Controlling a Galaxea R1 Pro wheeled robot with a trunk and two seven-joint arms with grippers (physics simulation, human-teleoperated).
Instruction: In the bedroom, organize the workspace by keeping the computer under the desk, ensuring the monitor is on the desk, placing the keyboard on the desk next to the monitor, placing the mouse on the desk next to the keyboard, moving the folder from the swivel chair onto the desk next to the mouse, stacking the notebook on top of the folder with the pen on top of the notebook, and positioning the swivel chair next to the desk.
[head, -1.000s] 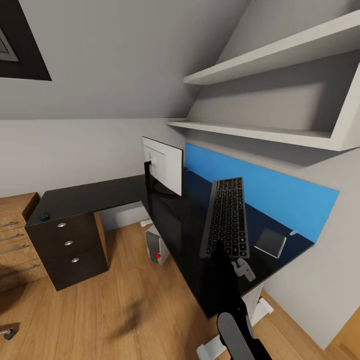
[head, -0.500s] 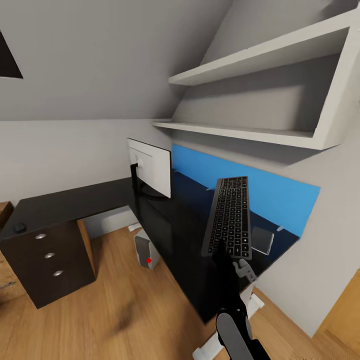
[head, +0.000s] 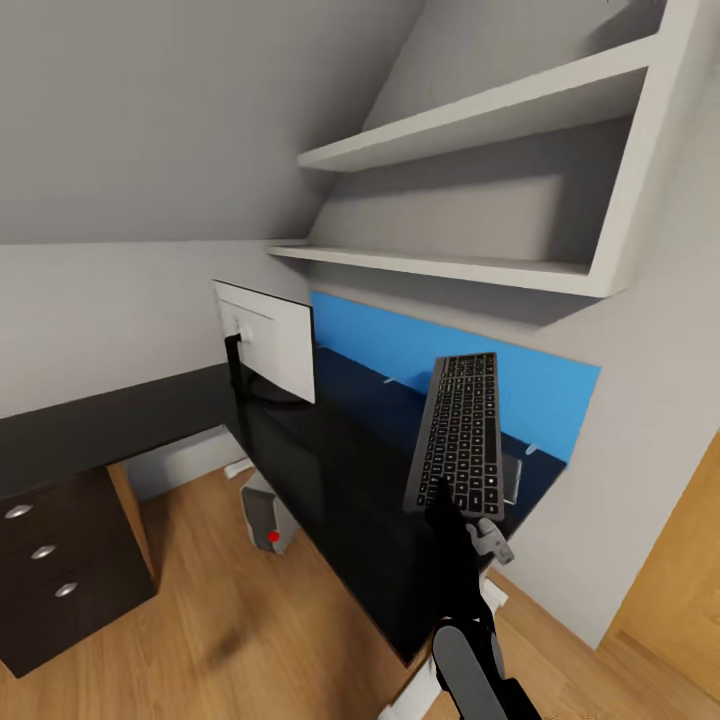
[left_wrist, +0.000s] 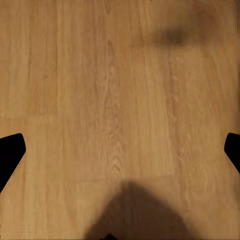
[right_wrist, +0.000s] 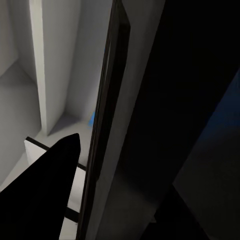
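My right gripper (head: 440, 495) is shut on the near end of the keyboard (head: 457, 430), a silver-grey frame with black keys, and holds it above the glossy black desk (head: 330, 450). In the right wrist view the keyboard's thin edge (right_wrist: 107, 125) runs past one dark finger (right_wrist: 45, 200). The monitor (head: 268, 340) stands on the desk with its white back towards me. Under the desk, the grey computer (head: 265, 515) with a red dot stands on the floor. The dark notebook (head: 514, 478) lies mostly hidden behind the keyboard. My left gripper (left_wrist: 120, 150) is open over bare floor.
White wall shelves (head: 480, 150) hang above the desk's blue back panel (head: 400, 345). The black drawer unit (head: 50, 575) stands at the left under the desk's other wing. A wooden door (head: 680, 560) is at the far right. Light wood floor (head: 220, 640) lies in front.
The head view has swung to the right, so the desk and monitor shift left and the dresser has left the picture. The keyboard stays held in the right gripper at the same spot.
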